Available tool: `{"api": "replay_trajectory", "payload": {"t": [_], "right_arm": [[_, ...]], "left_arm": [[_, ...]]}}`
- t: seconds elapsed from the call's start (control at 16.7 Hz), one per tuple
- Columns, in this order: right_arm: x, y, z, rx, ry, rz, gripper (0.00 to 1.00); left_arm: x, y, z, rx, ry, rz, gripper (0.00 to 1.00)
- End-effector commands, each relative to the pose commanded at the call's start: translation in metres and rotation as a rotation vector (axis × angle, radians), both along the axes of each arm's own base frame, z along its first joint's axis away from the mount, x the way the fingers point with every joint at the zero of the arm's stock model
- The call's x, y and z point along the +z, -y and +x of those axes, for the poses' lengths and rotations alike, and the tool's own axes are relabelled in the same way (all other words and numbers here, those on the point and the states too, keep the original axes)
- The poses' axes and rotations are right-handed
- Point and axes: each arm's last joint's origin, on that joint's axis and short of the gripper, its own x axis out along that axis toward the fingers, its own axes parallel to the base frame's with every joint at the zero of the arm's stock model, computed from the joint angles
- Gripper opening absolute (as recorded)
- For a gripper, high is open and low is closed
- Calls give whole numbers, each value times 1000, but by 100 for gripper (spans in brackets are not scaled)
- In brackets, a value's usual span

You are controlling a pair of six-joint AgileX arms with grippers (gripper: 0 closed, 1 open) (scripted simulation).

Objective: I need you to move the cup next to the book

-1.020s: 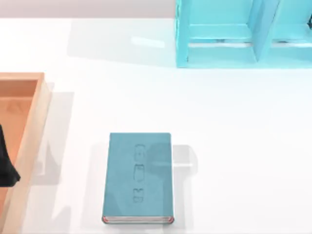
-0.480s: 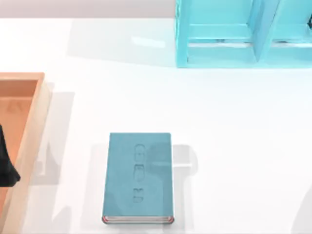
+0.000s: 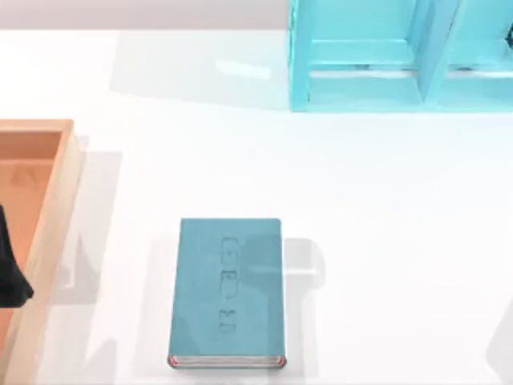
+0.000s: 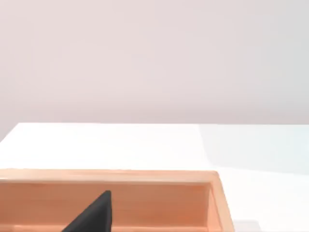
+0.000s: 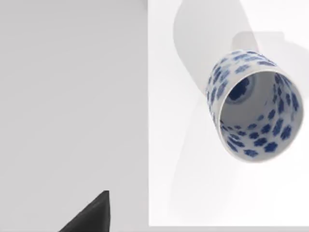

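Note:
The teal-blue book (image 3: 228, 293) lies flat near the table's front edge, a little left of centre, with its white page edges toward the front. The small white cup (image 5: 253, 106) with blue flowers stands upright on the white table in the right wrist view, close to a table edge, and nothing touches it. A dark part of my right gripper (image 5: 89, 215) shows apart from the cup. My left gripper (image 3: 10, 277) hangs over the wooden tray (image 3: 56, 208) at the far left; its dark tip (image 4: 91, 217) is above the tray's inside.
A light-blue shelf unit (image 3: 401, 56) stands at the back right. The wooden tray's rim (image 4: 111, 176) runs along the left side. White table (image 3: 385, 241) stretches between the book and the right side, with a faint grey shadow (image 3: 503, 345) at the front right corner.
A faint grey shadow has come in at the table's front right corner. The book, tray and left arm have not moved.

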Motion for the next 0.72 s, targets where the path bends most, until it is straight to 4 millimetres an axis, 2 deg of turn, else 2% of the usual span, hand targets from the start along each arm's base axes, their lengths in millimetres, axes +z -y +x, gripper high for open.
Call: {"api": "replay_trajectory", "payload": {"t": [0.36,0.54,0.72], "right_arm": [[-5,0,1,1,-1,0,100],[-28,3,2,-1,-1,2,100],[-64,5,3,0,5,-10,100]], "left_arm": [[0,0,0,0,0,0,100],[0,0,0,0,0,0,100],[0,0,0,0,0,0,100]]}}
